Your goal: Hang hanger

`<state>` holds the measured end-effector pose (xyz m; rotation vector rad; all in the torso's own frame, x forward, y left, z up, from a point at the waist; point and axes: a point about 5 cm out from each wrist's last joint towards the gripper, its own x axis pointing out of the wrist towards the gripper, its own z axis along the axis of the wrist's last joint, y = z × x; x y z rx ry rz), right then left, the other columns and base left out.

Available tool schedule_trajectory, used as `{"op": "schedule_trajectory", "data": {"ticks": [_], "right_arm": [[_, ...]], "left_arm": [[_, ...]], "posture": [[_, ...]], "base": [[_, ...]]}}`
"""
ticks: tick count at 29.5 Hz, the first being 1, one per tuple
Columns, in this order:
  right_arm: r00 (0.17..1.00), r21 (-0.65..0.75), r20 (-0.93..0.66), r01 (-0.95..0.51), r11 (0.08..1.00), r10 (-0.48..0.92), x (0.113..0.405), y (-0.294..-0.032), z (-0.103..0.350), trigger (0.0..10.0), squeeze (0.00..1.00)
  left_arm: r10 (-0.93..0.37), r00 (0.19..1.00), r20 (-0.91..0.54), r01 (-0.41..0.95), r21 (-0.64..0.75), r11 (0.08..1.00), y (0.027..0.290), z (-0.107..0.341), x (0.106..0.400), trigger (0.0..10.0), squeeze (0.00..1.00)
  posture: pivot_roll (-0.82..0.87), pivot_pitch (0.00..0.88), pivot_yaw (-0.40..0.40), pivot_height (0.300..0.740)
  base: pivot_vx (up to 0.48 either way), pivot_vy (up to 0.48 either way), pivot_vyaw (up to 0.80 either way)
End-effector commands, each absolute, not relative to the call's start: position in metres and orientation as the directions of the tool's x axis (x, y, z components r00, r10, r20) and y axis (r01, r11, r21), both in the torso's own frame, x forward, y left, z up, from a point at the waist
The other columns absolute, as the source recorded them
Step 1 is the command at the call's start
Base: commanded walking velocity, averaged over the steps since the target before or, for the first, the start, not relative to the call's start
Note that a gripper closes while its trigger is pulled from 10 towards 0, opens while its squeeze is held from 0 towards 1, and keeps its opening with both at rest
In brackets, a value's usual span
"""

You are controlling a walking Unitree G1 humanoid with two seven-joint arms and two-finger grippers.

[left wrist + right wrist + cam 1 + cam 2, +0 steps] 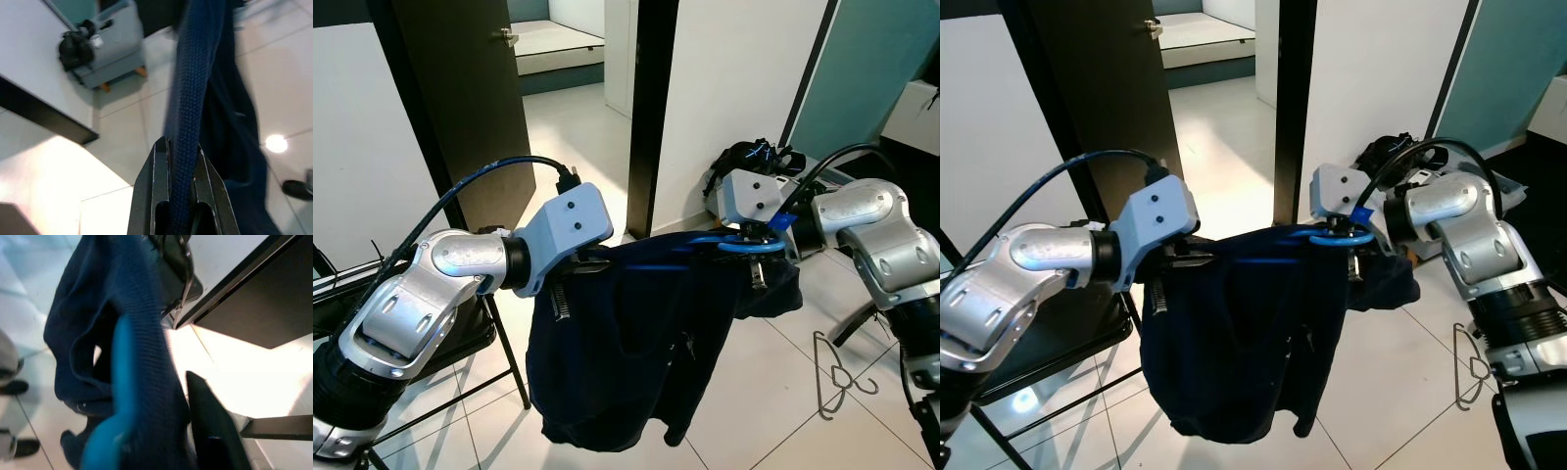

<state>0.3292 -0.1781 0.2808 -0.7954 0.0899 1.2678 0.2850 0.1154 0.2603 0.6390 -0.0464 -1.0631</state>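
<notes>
I am pinching the navy garment (636,343) between my left fingers (156,196), the right fingers (210,431) seemingly gripping the blue hanger (744,245), hanging not yet done.

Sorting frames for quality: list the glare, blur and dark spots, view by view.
Left eye view: sharp; glare on the floor tiles past the doorway.
Right eye view: sharp; dark garment shows little detail.
Left wrist view: left hand and clamped fabric crisp, background soft, bright spot on the floor.
Right wrist view: blue hanger and garment blurred close up, floor patch blown out.
</notes>
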Motion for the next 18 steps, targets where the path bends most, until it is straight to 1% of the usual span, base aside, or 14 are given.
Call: {"op": "schedule_trajectory", "data": {"ticks": [1, 2, 3, 6, 7, 9, 10, 11, 12, 14, 15, 16, 17, 18], "right_arm": [[0.309, -0.482, -0.427, -0.873, 0.075, 0.850, 0.328, -0.172, 0.286, 10.0, 1.00], [0.308, -0.479, -0.426, -0.875, 0.077, 0.850, 0.328, -0.173, 0.285, 10.0, 1.00], [0.322, -0.478, -0.427, -0.874, 0.092, 0.845, 0.330, -0.177, 0.284, 10.0, 1.00], [0.329, -0.477, -0.428, -0.873, 0.099, 0.841, 0.330, -0.180, 0.283, 10.0, 1.00], [0.349, -0.475, -0.424, -0.871, 0.123, 0.835, 0.332, -0.184, 0.282, 10.0, 1.00], [0.423, -0.478, -0.414, -0.855, 0.203, 0.806, 0.337, -0.200, 0.280, 10.0, 1.00], [0.423, -0.478, -0.414, -0.855, 0.203, 0.806, 0.337, -0.200, 0.280, 10.0, 1.00], [0.450, -0.479, -0.414, -0.847, 0.232, 0.791, 0.339, -0.207, 0.280, 10.0, 1.00], [0.450, -0.479, -0.414, -0.847, 0.232, 0.791, 0.339, -0.207, 0.280, 10.0, 1.00], [0.523, -0.490, -0.438, -0.821, 0.294, 0.731, 0.340, -0.226, 0.275, 10.0, 1.00], [0.523, -0.490, -0.438, -0.821, 0.294, 0.731, 0.340, -0.226, 0.275, 10.0, 1.00], [0.565, -0.501, -0.454, -0.801, 0.326, 0.689, 0.341, -0.236, 0.273, 10.0, 1.00], [0.565, -0.501, -0.454, -0.801, 0.326, 0.689, 0.341, -0.236, 0.273, 10.0, 1.00], [0.598, -0.513, -0.468, -0.783, 0.351, 0.650, 0.341, -0.245, 0.270, 10.0, 1.00]], "left_arm": [[-0.845, 0.473, -0.248, 0.810, 0.500, 0.307, 0.111, 0.261, 0.284, 0.0, 0.00], [-0.845, 0.476, -0.243, 0.810, 0.495, 0.314, 0.111, 0.261, 0.285, 0.0, 0.00], [-0.839, 0.493, -0.230, 0.805, 0.486, 0.340, 0.114, 0.262, 0.287, 0.0, 0.00], [-0.834, 0.505, -0.221, 0.800, 0.481, 0.358, 0.116, 0.263, 0.288, 0.0, 0.00], [-0.825, 0.524, -0.213, 0.793, 0.477, 0.380, 0.121, 0.263, 0.291, 0.0, 0.00], [-0.792, 0.583, -0.183, 0.766, 0.449, 0.460, 0.138, 0.266, 0.297, 0.0, 0.00], [-0.792, 0.583, -0.183, 0.766, 0.449, 0.460, 0.138, 0.266, 0.297, 0.0, 0.00], [-0.779, 0.606, -0.164, 0.754, 0.431, 0.495, 0.146, 0.268, 0.299, 0.0, 0.00], [-0.779, 0.606, -0.164, 0.754, 0.431, 0.495, 0.146, 0.268, 0.299, 0.0, 0.00], [-0.736, 0.665, -0.126, 0.715, 0.390, 0.580, 0.166, 0.272, 0.304, 0.0, 0.00], [-0.736, 0.665, -0.126, 0.715, 0.390, 0.580, 0.166, 0.272, 0.304, 0.0, 0.00], [-0.712, 0.693, -0.113, 0.694, 0.371, 0.616, 0.176, 0.274, 0.306, 0.0, 0.00], [-0.712, 0.693, -0.113, 0.694, 0.371, 0.616, 0.176, 0.274, 0.306, 0.0, 0.00], [-0.692, 0.713, -0.112, 0.677, 0.366, 0.639, 0.185, 0.274, 0.307, 0.0, 0.00]], "posture": [[0.00, 0.000, 0.003, 0.740], [0.00, 0.000, 0.003, 0.740], [0.00, 0.000, 0.002, 0.740], [0.00, 0.000, 0.002, 0.740], [0.00, 0.000, 0.002, 0.740], [0.00, 0.000, -0.002, 0.740], [0.00, 0.000, -0.002, 0.740], [0.00, 0.000, -0.002, 0.740], [0.00, 0.000, -0.002, 0.740], [0.00, 0.000, -0.005, 0.740], [0.00, 0.000, -0.005, 0.740], [-0.01, 0.000, -0.005, 0.740], [-0.01, 0.000, -0.005, 0.740], [-0.01, 0.000, -0.005, 0.740]], "base": [[0.000, 0.000, 0.00], [0.000, 0.000, 0.00], [0.000, 0.000, 0.00], [0.000, 0.000, 0.00], [0.000, 0.000, 0.00], [0.000, 0.000, 0.00], [0.000, 0.000, 0.00], [0.000, 0.000, 0.00], [0.000, 0.000, 0.00], [0.000, 0.000, 0.00], [0.000, 0.000, 0.00], [0.000, 0.000, 0.00], [0.000, 0.000, 0.00], [0.000, 0.000, 0.00]]}}
